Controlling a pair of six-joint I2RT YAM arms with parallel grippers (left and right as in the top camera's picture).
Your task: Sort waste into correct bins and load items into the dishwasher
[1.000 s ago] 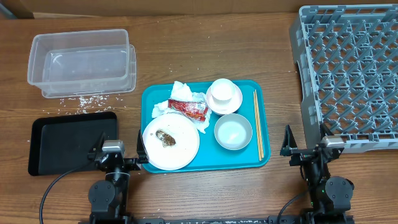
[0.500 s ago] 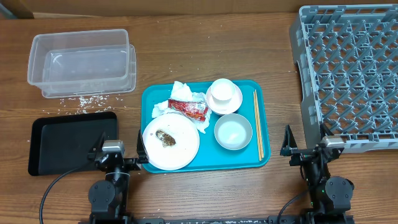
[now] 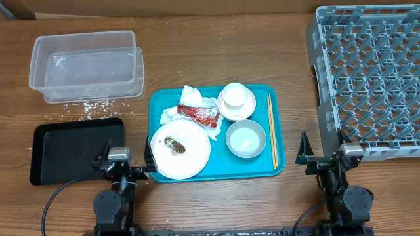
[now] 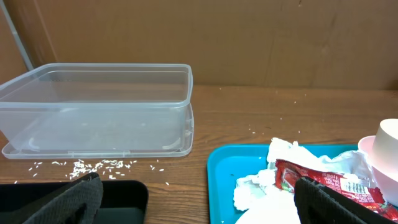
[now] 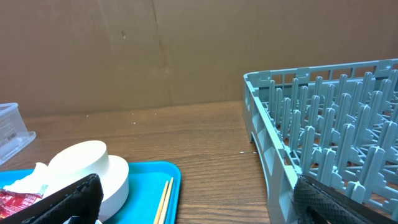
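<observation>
Across the wooden worktop (image 3: pixel 216 59) from overhead, a clear tub (image 3: pixel 86 65) sits far left, with loose rice grains (image 3: pixel 88 105) scattered along its near edge. A black tray (image 3: pixel 65 154) lies nearer, a narrow gap from the tub. At the centre is a teal serving tray (image 3: pixel 216 172). On it are a crumpled napkin (image 3: pixel 190 97) and a red snack wrapper (image 3: pixel 200 115) lying on the napkin. A plate (image 3: pixel 193 157) there carries a brown food scrap (image 3: pixel 176 146). The tray also holds a far white bowl (image 3: pixel 236 100) that looks upturned, a near bowl (image 3: pixel 245 139) and chopsticks (image 3: pixel 272 131) along its right edge. A grey dish rack (image 3: pixel 367 72) fills the far right. The left end effector (image 3: pixel 127 156) and right end effector (image 3: pixel 322 152) sit at the near edge.

Left wrist view: the dark fingers (image 4: pixel 62 202) frame the bottom corners, spread wide with nothing between them. The tub, the rice grains and a corner of the black tray lie ahead, with the napkin and wrapper to the right. The wrapper's white print is too small to read.

Right wrist view: the fingers (image 5: pixel 56 202) are likewise spread wide and hold nothing. The dish rack is to the right, and the far white bowl and chopsticks are to the left. The tub's corner at the left edge bears a label, which is illegible.
</observation>
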